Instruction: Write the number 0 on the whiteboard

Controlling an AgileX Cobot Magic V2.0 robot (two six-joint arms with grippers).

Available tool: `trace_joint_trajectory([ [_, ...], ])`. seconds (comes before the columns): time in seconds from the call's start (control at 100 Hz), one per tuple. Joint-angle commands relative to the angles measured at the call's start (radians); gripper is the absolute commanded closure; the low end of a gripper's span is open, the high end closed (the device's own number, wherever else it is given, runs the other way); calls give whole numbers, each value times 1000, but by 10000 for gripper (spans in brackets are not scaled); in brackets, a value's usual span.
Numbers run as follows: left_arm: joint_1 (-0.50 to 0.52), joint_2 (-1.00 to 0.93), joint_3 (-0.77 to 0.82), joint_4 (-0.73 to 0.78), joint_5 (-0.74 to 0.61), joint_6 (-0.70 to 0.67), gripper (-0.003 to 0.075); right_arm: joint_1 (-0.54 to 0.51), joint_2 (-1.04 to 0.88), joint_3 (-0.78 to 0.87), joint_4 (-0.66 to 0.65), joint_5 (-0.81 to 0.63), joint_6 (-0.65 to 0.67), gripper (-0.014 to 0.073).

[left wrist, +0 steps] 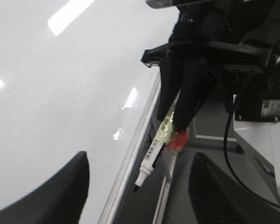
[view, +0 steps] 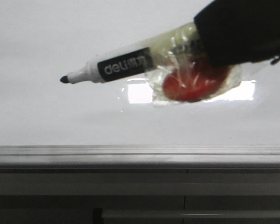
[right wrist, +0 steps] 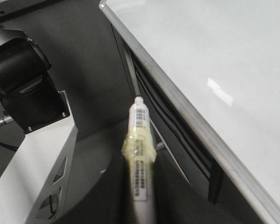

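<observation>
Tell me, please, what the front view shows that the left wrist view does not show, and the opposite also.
Only the front view shows the brand label on the marker and the grey drawer fronts below the whiteboard. Only the left wrist view shows the right pincer whole, shut on the marker, with the tip beyond the board's grey edge strip, not over the white surface. Both show the uncapped marker, the red piece taped on it, light glare, and no number 0 on the board.
</observation>
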Motion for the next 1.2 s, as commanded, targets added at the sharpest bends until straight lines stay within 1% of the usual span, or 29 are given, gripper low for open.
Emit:
trace_joint_trajectory([
  [0.0,5,-49,-1,116,-48,-178,400,-30,-14,-55,-127,23,108,646],
  [0.08,20,-93,29,230,-20,-354,455,-64,-14,-100,-344,126,261,646],
  [0.17,40,-137,73,336,-10,-486,497,-104,-19,-162,-548,216,405,646],
  [0.26,56,-169,111,418,-10,-587,519,-131,-20,-224,-645,283,483,646],
  [0.34,69,-184,143,497,-17,-682,540,-135,-20,-273,-654,297,497,646],
  [0.45,91,-188,171,637,-24,-832,584,-135,-18,-309,-654,265,524,646],
  [0.52,101,-188,184,709,-33,-915,640,-135,-10,-309,-654,226,531,646],
  [0.6,102,-188,185,744,-39,-953,742,-135,16,-309,-656,183,531,646],
  [1.04,102,-188,185,757,-56,-953,740,-135,174,-309,-656,-3,541,646],
  [1.19,102,-188,185,757,-56,-953,740,-135,208,-310,-656,-35,565,646],
])
